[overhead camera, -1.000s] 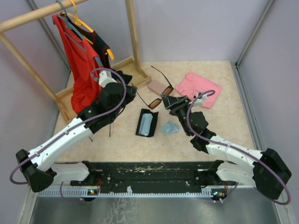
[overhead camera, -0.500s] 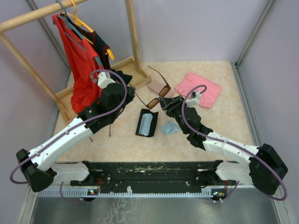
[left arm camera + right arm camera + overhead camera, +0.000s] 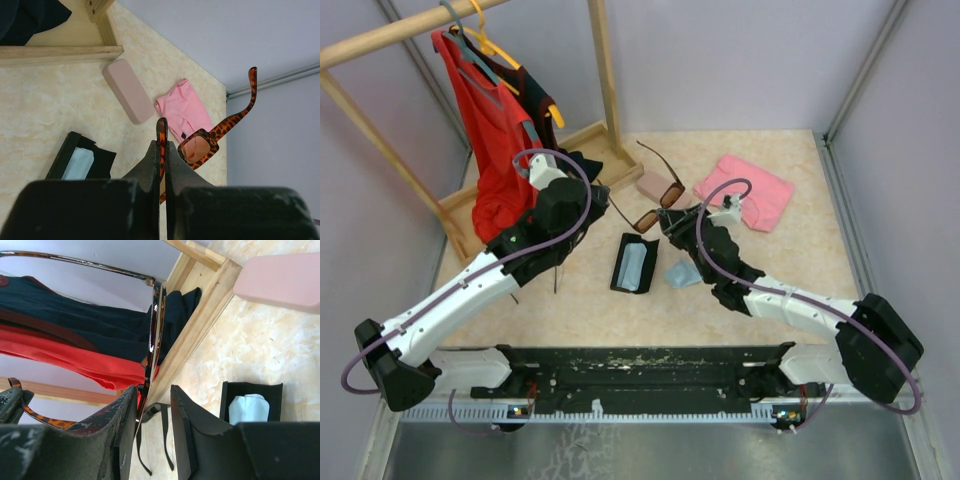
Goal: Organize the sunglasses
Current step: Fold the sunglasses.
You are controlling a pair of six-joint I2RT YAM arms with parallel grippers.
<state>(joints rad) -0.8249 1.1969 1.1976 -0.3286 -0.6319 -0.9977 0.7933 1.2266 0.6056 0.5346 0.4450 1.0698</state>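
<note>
The reddish-brown sunglasses (image 3: 670,194) hang unfolded in the air between my two grippers. My left gripper (image 3: 598,196) is shut on the end of one temple arm, and the tortoiseshell frame (image 3: 197,147) shows past its fingertips (image 3: 161,145). My right gripper (image 3: 667,222) is open with its jaws astride the front of the frame (image 3: 156,315), which rests against one finger, with a gap to the other. A black frame with two thin arms (image 3: 155,415) lies on the floor by the rack base. It is mostly hidden under my left arm in the top view.
An open black case (image 3: 635,262) with a pale blue cloth inside lies on the floor, and a loose pale blue cloth (image 3: 682,274) lies beside it. A pink case (image 3: 653,185) and a pink cloth (image 3: 745,190) lie behind. The wooden rack (image 3: 605,70) with a red garment (image 3: 490,130) stands at the back left.
My right gripper has moved left, up to the front of the reddish-brown sunglasses. The glasses have shifted slightly, and my left arm has barely moved.
</note>
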